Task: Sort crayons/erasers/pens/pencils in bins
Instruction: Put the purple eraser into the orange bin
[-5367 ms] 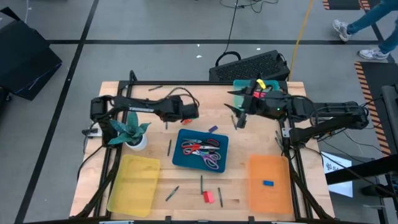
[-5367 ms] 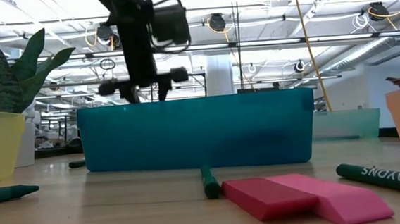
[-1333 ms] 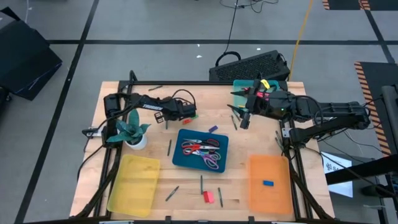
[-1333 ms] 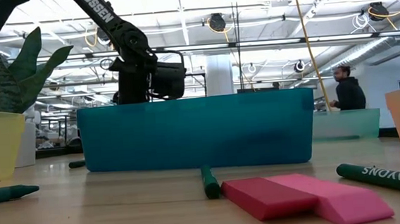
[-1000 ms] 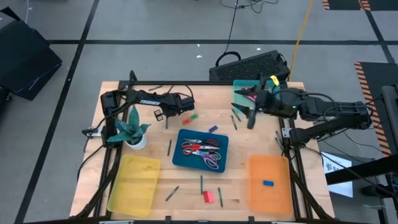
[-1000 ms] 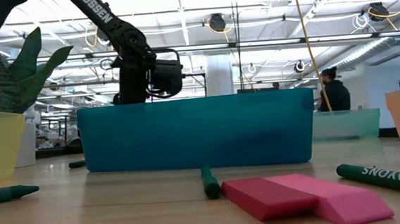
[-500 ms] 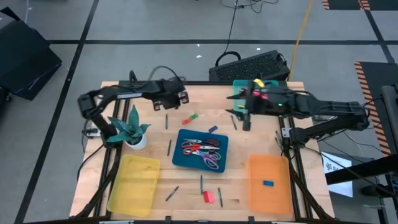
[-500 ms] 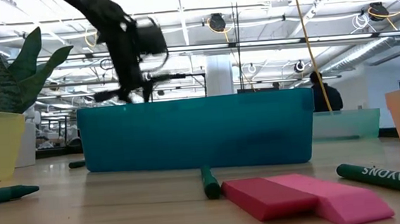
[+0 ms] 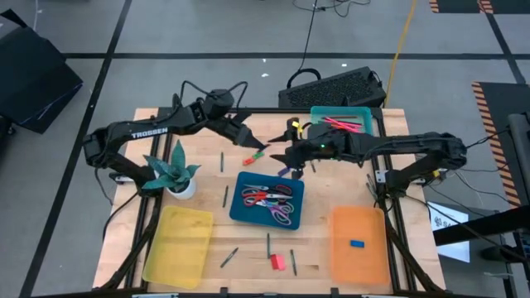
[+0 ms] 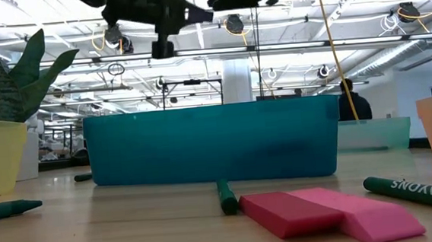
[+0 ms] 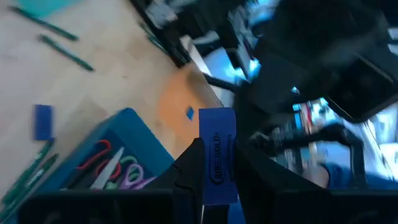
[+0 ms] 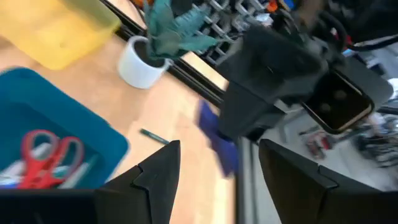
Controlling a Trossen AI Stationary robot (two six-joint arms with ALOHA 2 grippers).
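My left gripper [image 9: 250, 141] hangs over the table's middle far part, shut on a blue eraser [image 11: 217, 152]. My right gripper [image 9: 278, 156] is open just to its right and faces it. The same eraser [image 12: 219, 147] shows beyond the open right fingers, apart from them. Another blue eraser [image 9: 284, 172] lies flat on the table by the dark blue bin [image 9: 242, 212], which holds scissors. A red and a pink eraser [image 10: 321, 211] lie near the front edge. The orange bin [image 9: 358, 257] holds a blue eraser [image 9: 357, 244]. My left gripper pinches the blue eraser between its two fingers [image 11: 189, 171] by its lower part. The eraser's free end [image 11: 216, 119] sticks out past the fingertips. The eraser is lifted clear above the table.
A yellow bin [image 9: 178, 244] stands at the front left. A teal bin [image 9: 331, 112] with red sticks stands at the far right. A potted plant [image 9: 174, 175] is at the left. Green crayons [image 10: 227, 197] and pencils lie loose on the wood.
My left gripper has risen from behind the dark blue bin and swung toward the table's right with the blue eraser. My right gripper has moved from beside the teal bin toward the table's left and down, and now faces the left gripper.
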